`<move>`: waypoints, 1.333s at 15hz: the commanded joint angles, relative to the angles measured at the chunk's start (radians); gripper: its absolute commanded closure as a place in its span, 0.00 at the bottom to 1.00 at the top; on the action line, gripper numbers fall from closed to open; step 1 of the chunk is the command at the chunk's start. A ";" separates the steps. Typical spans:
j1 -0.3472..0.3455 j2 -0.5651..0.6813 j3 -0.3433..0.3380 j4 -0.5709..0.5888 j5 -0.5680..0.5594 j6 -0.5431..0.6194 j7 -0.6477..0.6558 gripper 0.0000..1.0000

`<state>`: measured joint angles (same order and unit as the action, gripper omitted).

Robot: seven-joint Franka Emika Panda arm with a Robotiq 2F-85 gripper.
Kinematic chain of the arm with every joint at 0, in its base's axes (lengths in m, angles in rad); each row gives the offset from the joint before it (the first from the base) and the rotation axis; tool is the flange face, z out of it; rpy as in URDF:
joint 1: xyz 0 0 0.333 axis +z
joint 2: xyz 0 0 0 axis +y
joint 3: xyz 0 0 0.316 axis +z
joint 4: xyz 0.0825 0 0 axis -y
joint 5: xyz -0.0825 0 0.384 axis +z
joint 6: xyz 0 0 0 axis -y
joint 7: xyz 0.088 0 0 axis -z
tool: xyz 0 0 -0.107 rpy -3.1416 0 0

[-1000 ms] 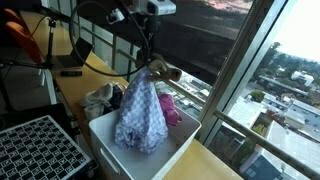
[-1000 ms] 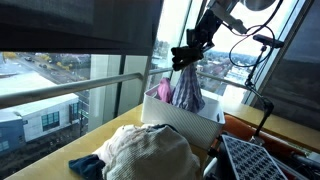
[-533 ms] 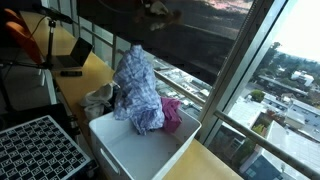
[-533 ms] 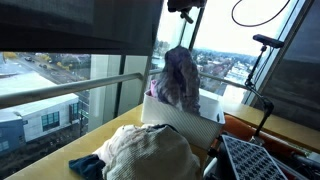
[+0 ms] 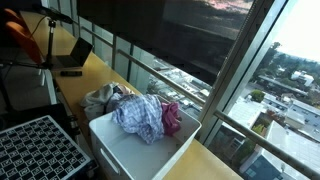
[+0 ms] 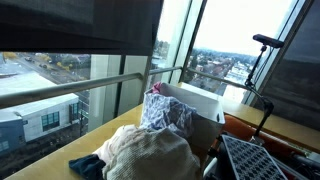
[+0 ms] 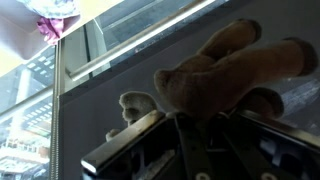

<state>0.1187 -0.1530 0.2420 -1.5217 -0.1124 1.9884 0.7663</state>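
Wrist view is filled by a brown toy bear (image 7: 225, 75), clamped between the fingers of the gripper (image 7: 200, 115) at the lower middle of the frame, close to the window glass. Its long axis slants from lower left to upper right, with two limbs pointing upper right. The bear hangs aloft, not yet set down. In both exterior views a checked cloth (image 5: 140, 115) (image 6: 165, 112) lies in the white bin (image 5: 120, 155).

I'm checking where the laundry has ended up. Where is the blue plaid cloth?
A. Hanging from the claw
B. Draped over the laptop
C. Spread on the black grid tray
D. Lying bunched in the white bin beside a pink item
D: in both exterior views the plaid cloth lies crumpled inside the white bin, right beside the pink item.
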 commanded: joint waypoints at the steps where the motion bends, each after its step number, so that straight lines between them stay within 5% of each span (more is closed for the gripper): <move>1: 0.016 0.032 0.020 -0.029 -0.023 0.001 0.028 0.97; 11: 0.015 0.117 -0.041 -0.545 0.077 0.247 0.006 0.97; 15: 0.013 0.228 -0.075 -0.724 0.120 0.488 -0.060 0.97; 20: 0.013 0.358 -0.130 -0.797 0.111 0.773 -0.162 0.97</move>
<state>0.1303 0.1693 0.1428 -2.3113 -0.0174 2.6558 0.6754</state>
